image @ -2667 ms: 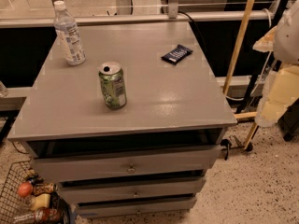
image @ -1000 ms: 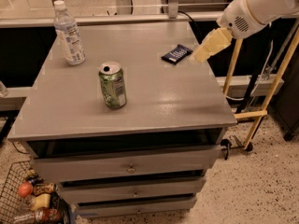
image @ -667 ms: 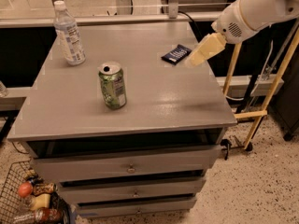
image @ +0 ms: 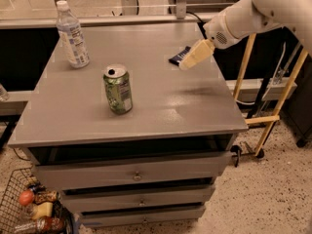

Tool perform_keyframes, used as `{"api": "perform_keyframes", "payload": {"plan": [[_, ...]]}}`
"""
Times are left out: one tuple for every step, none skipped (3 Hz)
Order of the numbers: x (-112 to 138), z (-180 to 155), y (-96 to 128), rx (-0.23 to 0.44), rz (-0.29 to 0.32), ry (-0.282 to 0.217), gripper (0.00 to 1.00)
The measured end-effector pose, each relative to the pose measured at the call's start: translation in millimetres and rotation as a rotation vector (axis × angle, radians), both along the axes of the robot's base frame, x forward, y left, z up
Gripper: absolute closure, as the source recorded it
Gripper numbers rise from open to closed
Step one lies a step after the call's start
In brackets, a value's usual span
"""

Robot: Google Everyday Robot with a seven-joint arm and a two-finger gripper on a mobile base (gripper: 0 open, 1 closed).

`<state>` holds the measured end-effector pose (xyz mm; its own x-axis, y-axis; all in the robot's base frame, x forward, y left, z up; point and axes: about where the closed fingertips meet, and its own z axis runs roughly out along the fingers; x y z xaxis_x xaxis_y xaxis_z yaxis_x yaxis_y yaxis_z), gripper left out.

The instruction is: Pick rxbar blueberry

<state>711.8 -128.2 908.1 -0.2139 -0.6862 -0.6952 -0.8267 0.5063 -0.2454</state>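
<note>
Hovering tool (image: 188,62) at rxbar blueberry (image: 175,58) | grip state: can't tell | wrapper txt unreadable

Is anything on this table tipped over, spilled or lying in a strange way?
Nothing stands out. The clear bottle and green can stand upright, no liquid shows on the table, and the rxbar blueberry lies flat in the far right part, partly behind the gripper.

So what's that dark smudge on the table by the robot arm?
Camera view: likely the shadow of the end effector, which hangs over the rxbar blueberry near the right edge of the table; the pale sheen beside it is light reflecting.
</note>
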Motion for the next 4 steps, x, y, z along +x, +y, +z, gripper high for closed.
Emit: {"api": "perform_keyframes", "payload": {"plan": [[28,-21,17,0.046,0.003,0.013,0.00],[45,-41,28,0.084,-0.041,0.034,0.00],[58,-64,26,0.108,-0.108,0.057,0.00],[70,-81,24,0.141,-0.166,0.074,0.00]]}}
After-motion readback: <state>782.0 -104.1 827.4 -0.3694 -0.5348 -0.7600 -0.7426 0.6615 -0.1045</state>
